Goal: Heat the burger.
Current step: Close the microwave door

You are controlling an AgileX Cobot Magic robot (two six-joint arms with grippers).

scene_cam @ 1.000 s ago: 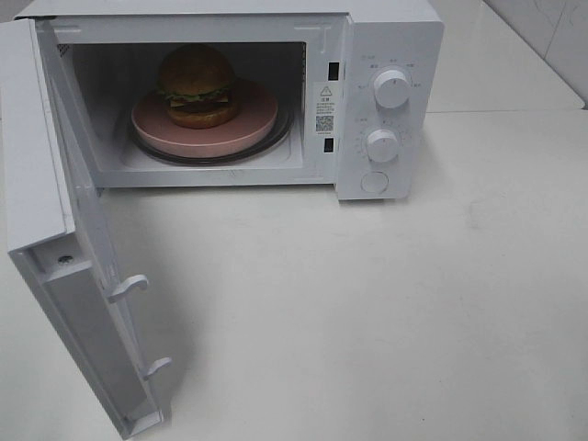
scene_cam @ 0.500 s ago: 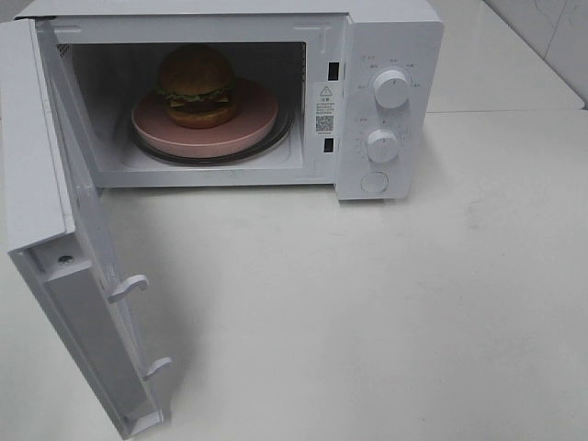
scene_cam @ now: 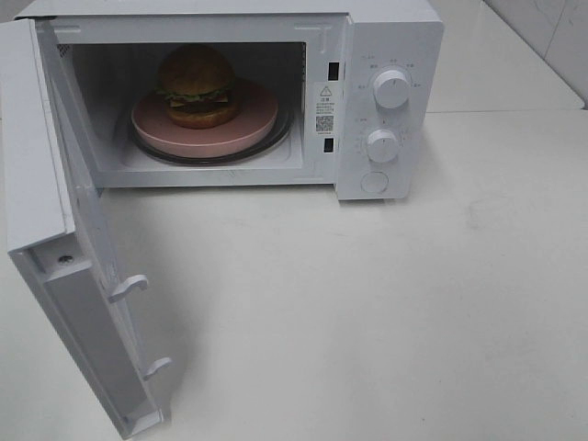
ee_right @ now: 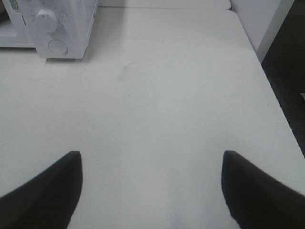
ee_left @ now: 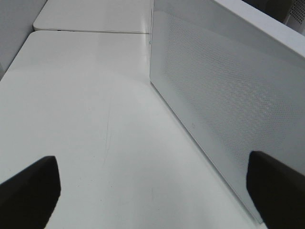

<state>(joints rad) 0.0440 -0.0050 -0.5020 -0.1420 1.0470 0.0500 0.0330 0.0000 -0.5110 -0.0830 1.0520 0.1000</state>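
Closest to the left wrist camera, the left gripper point(ee_left: 152, 188) had its two black fingers point(ee_left: 28, 191) spread wide apart and gripping nothing, over the flat white tabletop point(ee_left: 86, 119). One finger sat just beside the lower edge of the open white microwave door point(ee_left: 224, 95), whose dotted mesh panel faced the camera. Contact could not be judged.

The right gripper point(ee_right: 152, 191) had its black fingers point(ee_right: 43, 191) likewise well apart and gripping nothing, over the same table. It was well apart from the microwave's control corner, where a round white lower knob point(ee_right: 46, 19) and a round white push button point(ee_right: 57, 46) showed.

Exterior high view, lower left of frame: the door point(scene_cam: 55, 230) stood swung fully open toward the camera. Two white latch hooks point(scene_cam: 129, 288) projected from its inner edge.

Upper part of frame: the boxy white microwave oven point(scene_cam: 386, 37) had its cavity exposed. Inside, a flat round pink plate point(scene_cam: 253, 129) lay on a dark-rimmed glass turntable point(scene_cam: 288, 127). The small round burger point(scene_cam: 196, 84), with a glossy brown domed bun, dark patty and green lettuce edge, sat upright on the plate, toward its rear left.

Upper right of frame: the control panel carried an upper white knob point(scene_cam: 391, 89) above the lower one, with the push button beneath. A small printed sticker point(scene_cam: 324, 106) sat on the frame between cavity and panel.
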